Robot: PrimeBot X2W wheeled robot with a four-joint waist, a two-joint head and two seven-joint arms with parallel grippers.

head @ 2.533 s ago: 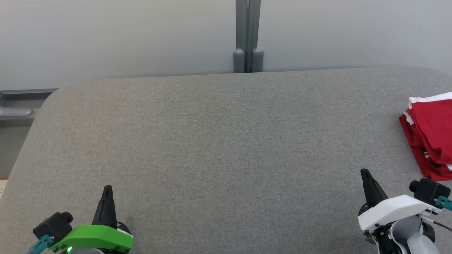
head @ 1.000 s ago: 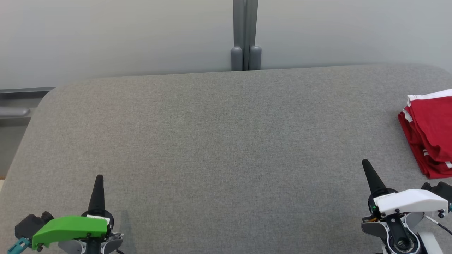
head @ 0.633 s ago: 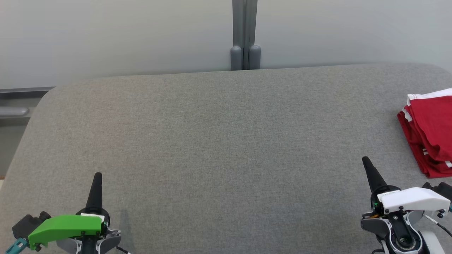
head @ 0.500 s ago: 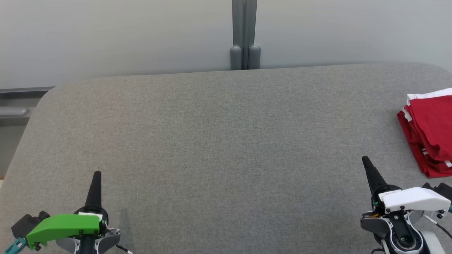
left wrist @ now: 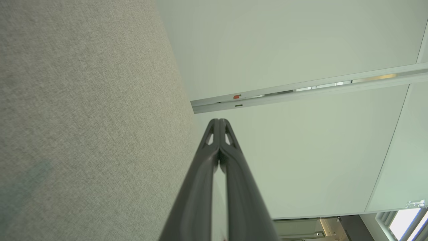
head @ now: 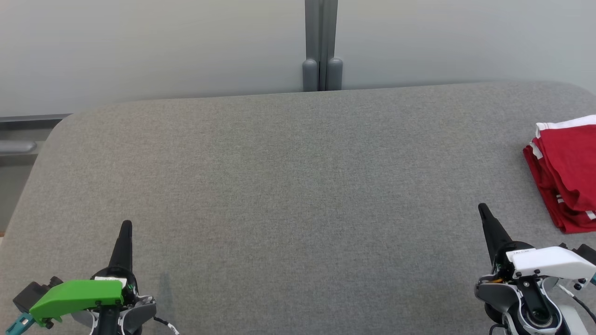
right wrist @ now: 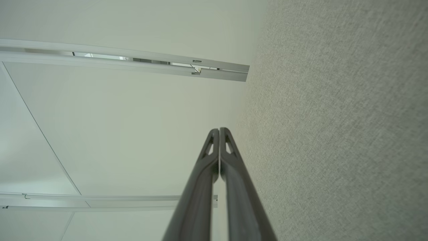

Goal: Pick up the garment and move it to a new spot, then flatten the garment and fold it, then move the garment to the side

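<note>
Now, head view. The red garment with white trim (head: pixel 565 172) lies in a folded, layered stack at the far right of the grey fabric-covered counter (head: pixel 298 177), cut off by the picture's edge. The broad middle of the counter is bare cloth. The left gripper (head: pixel 125 225), under a green cover, sits at the near left. The right gripper (head: pixel 481 207), under a white cover, sits at the near right, near the garment's lower corner but apart from it. Each shows as a single dark spike pointing away from the robot. A grey upright post (head: pixel 320 46) stands against the pale wall (head: pixel 139 46) behind.

Left wrist view. The left gripper (left wrist: pixel 219 121) has its jaws clenched tip to tip, with nothing between them. The counter runs along the left of the view, with wall beyond.

Right wrist view. The right gripper (right wrist: pixel 219 130) is the same: jaws pressed together, empty. The counter lies to the right of the view.

Judgement: the garment looks folded and set aside, so the task reads as done or nearly done. Both grippers hover above the counter at the near edge, likely so they are clear of the cloth and won't snag or disturb the stack.
</note>
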